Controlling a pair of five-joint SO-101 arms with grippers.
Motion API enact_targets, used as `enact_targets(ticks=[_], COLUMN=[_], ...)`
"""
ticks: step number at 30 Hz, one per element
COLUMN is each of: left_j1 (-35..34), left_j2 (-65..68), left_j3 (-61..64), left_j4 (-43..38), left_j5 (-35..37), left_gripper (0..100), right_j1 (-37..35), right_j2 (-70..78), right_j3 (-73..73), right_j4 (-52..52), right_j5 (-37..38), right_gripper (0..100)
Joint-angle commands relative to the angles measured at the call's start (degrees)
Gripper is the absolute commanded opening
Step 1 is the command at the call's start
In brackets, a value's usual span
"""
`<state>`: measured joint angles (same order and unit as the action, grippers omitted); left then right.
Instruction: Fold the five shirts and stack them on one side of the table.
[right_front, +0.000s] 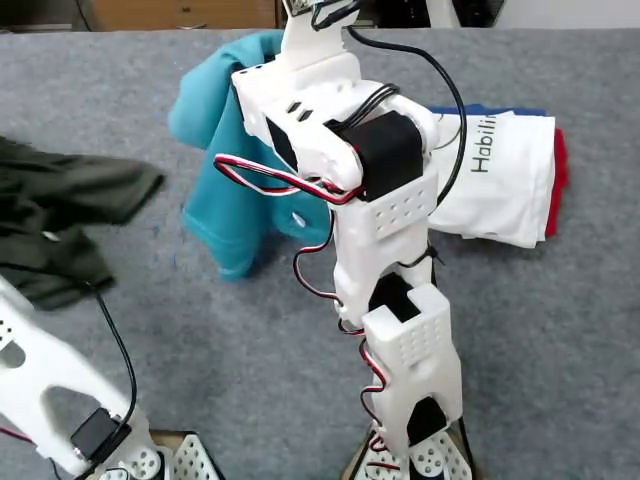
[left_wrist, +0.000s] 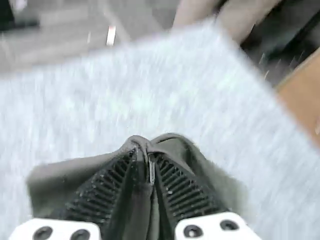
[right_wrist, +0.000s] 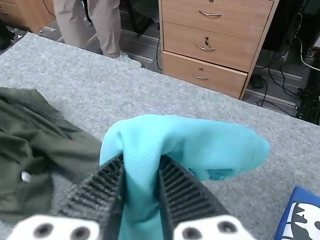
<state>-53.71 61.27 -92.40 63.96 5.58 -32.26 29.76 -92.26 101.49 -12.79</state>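
As the right hand (right_wrist: 141, 161) pinches it, teal shirt (right_front: 212, 135) stretches near-to-far.

1 line of dark txt runs sideways on the white shirt (right_front: 505, 190) (cut short at its edge).

Office: wooden drawer unit (right_wrist: 215, 47), tangled floor cables (right_wrist: 306, 97).

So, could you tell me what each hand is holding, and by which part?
The left hand pinches a fold of the green shirt; the right hand grips a bunched fold of the teal shirt.
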Motion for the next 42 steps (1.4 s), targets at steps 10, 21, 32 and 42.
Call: enact_targets(ticks=[10,21,32,42], left_j1=[11.69,22.59,17.41,5.45], left_j2=[-9.89,-15.78,-21.41,-36.26], left_j3=[-2.81,-3.25,-2.11,16.53], left_j4=[-2.46,24.18,37.10,37.10], left_j5=[-0.26,-14.68,-15.03,-18.46], left_gripper=[18,22,22,22], right_j1=[0.75,0.75,-3.38,-17.89], right_j2=[-3.74,-4.00,-4.00,-3.56], right_j3=[-2.51,6.81,7.25,8.22], right_j4=[0.88,0.88,0.97,-0.62], right_j5=[0.79,1.58,2.99,2.90], right_gripper=[0.2,0.2,0.2,0.2])
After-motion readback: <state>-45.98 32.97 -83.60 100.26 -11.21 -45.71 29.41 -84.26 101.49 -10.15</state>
